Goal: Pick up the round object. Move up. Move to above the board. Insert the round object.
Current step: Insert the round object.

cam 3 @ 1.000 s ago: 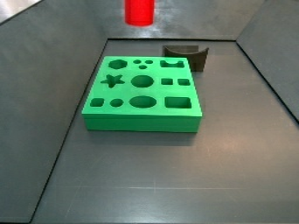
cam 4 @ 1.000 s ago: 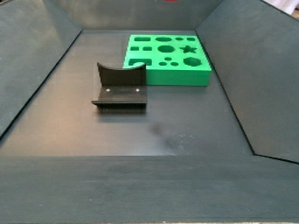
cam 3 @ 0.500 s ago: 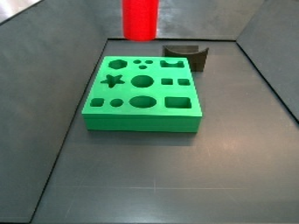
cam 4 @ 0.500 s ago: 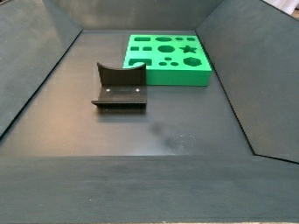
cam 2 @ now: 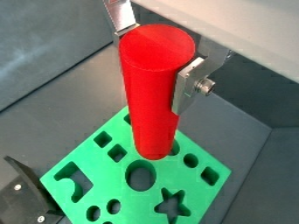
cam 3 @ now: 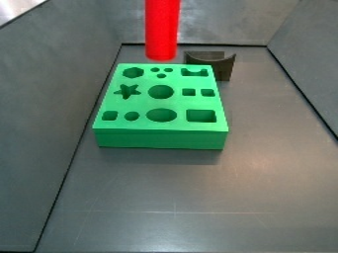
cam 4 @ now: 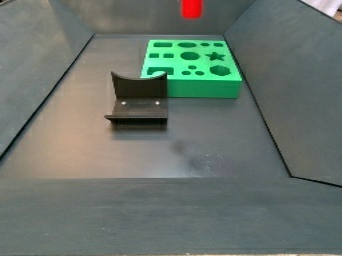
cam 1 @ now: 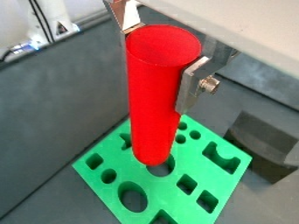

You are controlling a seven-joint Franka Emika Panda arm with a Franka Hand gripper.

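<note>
The round object, a tall red cylinder peg [cam 1: 158, 96], hangs upright in my gripper [cam 1: 160, 52], which is shut on its upper part; both wrist views show this [cam 2: 152, 96]. The silver fingers [cam 2: 190, 83] press on opposite sides of the peg. The green board [cam 3: 158, 138] with cut-out holes lies flat on the floor. In a side view the peg [cam 3: 161, 28] hangs in the air over the board's far edge. In the wrist views its lower end stands over a round hole of the board [cam 1: 111, 153]. The gripper itself is out of both side views.
The dark fixture [cam 4: 136, 97] stands on the floor beside the board [cam 4: 201, 90] and also shows in a side view [cam 3: 214, 62]. Sloped grey walls enclose the floor on all sides.
The peg has come down: more of it shows in one side view, and its lower end now enters the other side view from above. The board and the fixture have not moved.
</note>
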